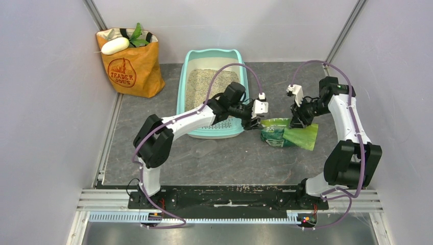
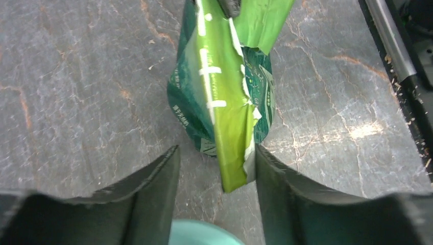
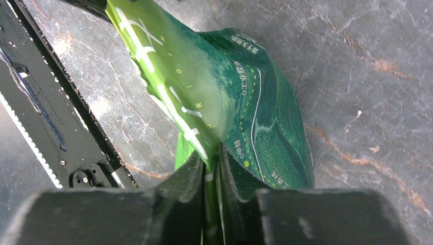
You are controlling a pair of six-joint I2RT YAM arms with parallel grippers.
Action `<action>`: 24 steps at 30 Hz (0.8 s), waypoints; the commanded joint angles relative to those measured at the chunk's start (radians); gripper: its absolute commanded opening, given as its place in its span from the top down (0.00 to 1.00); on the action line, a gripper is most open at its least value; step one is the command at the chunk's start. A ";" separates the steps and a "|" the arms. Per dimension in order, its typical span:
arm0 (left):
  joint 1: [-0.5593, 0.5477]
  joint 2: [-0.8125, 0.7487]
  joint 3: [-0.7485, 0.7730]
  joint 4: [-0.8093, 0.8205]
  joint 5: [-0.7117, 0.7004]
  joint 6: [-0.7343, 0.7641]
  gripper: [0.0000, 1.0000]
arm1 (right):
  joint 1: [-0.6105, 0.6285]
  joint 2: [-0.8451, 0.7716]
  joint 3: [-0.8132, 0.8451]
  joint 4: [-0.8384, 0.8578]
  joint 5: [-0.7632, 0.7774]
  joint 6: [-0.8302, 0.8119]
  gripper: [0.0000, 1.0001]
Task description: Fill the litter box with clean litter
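The mint-teal litter box [image 1: 182,92] stands at the back middle, with beige clean litter [image 1: 200,84] spread inside it. A green printed litter bag [image 1: 286,133] lies on the table to its right. My right gripper [image 1: 297,122] is shut on the bag's lime top edge [image 3: 168,97], pinching the film between its fingers. My left gripper [image 1: 254,124] is open just left of the bag; the torn lime flap [image 2: 232,153] hangs between its fingers, against the right one [image 2: 278,189]. A sliver of the box's teal rim [image 2: 199,234] shows below that gripper.
An orange paper grocery bag [image 1: 130,64] with a white item and greens stands at the back left corner. Grey walls close in both sides. The black mounting rail [image 1: 230,196] runs along the near edge.
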 commanded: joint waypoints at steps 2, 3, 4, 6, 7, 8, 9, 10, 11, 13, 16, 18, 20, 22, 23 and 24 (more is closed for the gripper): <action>0.011 -0.135 0.067 -0.103 -0.020 -0.071 0.32 | -0.013 -0.008 0.044 -0.065 0.014 -0.053 0.51; 0.015 -0.149 0.065 -0.112 -0.021 -0.088 0.29 | -0.013 -0.011 0.047 -0.066 0.011 -0.053 0.45; 0.020 -0.163 0.061 -0.117 -0.023 -0.106 0.28 | -0.013 -0.012 0.050 -0.068 0.008 -0.053 0.40; 0.033 -0.196 0.053 -0.130 -0.007 -0.126 0.22 | -0.013 -0.015 0.058 -0.073 -0.002 -0.058 0.30; 0.041 -0.214 0.047 -0.132 -0.002 -0.140 0.20 | -0.011 -0.017 0.064 -0.079 -0.009 -0.060 0.27; 0.051 -0.233 0.042 -0.130 -0.002 -0.165 0.17 | -0.011 -0.019 0.073 -0.085 -0.019 -0.062 0.25; 0.061 -0.253 0.039 -0.133 0.000 -0.194 0.16 | -0.009 -0.020 0.082 -0.092 -0.028 -0.064 0.22; 0.073 -0.267 0.039 -0.147 0.006 -0.213 0.15 | -0.006 -0.021 0.091 -0.102 -0.035 -0.069 0.20; 0.087 -0.282 0.038 -0.154 0.011 -0.244 0.15 | -0.001 -0.021 0.102 -0.111 -0.039 -0.073 0.16; 0.125 -0.312 0.034 -0.181 0.017 -0.297 0.14 | 0.004 -0.026 0.121 -0.129 -0.051 -0.084 0.13; 0.201 -0.364 0.035 -0.269 0.016 -0.320 0.13 | 0.011 -0.037 0.151 -0.150 -0.067 -0.090 0.11; 0.261 -0.403 0.028 -0.348 -0.009 -0.314 0.13 | 0.017 -0.047 0.175 -0.164 -0.081 -0.085 0.09; 0.335 -0.441 0.014 -0.463 -0.033 -0.300 0.12 | 0.032 -0.058 0.209 -0.167 -0.095 -0.052 0.08; 0.419 -0.486 0.002 -0.609 -0.057 -0.242 0.12 | 0.047 -0.066 0.252 -0.158 -0.124 -0.004 0.08; 0.466 -0.518 -0.013 -0.675 -0.074 -0.195 0.12 | 0.059 -0.069 0.273 -0.142 -0.138 0.026 0.08; 0.515 -0.554 -0.040 -0.743 -0.095 -0.153 0.12 | 0.073 -0.071 0.286 -0.122 -0.145 0.068 0.08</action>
